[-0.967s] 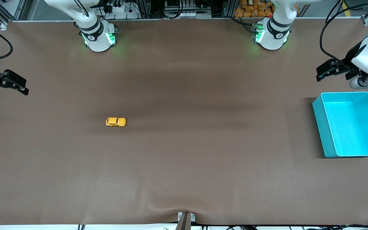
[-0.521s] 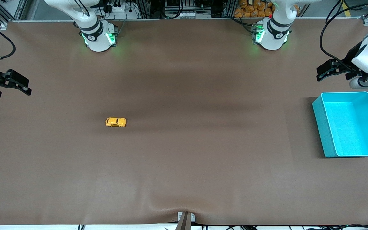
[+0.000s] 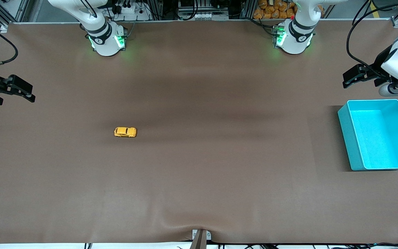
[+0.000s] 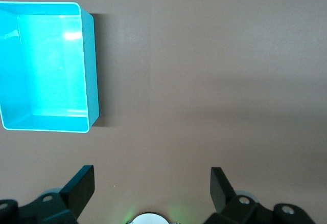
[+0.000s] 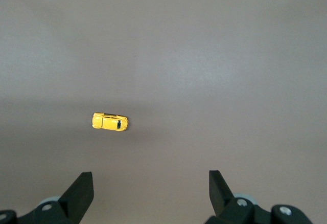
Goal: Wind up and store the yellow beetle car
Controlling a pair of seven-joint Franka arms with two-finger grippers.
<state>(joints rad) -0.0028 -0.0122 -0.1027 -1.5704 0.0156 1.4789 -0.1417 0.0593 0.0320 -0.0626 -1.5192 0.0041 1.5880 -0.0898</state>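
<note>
The yellow beetle car (image 3: pixel 125 132) stands on its wheels on the brown table, toward the right arm's end; the right wrist view shows the car (image 5: pixel 109 121) alone on the mat. My right gripper (image 3: pixel 29 95) hangs open and empty over the table's edge at that end, well away from the car; its jaws (image 5: pixel 150 179) stand wide apart. My left gripper (image 3: pixel 346 80) hovers open and empty over bare table beside the turquoise bin (image 3: pixel 344 119), and in its own view it (image 4: pixel 152 175) holds nothing.
The bin (image 4: pixel 91 70) is empty and sits at the left arm's end of the table. Both arm bases (image 3: pixel 107 39) (image 3: pixel 294 38) stand along the table's edge with the robots. A small bracket (image 3: pixel 200 237) sticks up at the front edge.
My right gripper has crept a little toward the table's middle. The left arm, the car and the bin have hardly moved.
</note>
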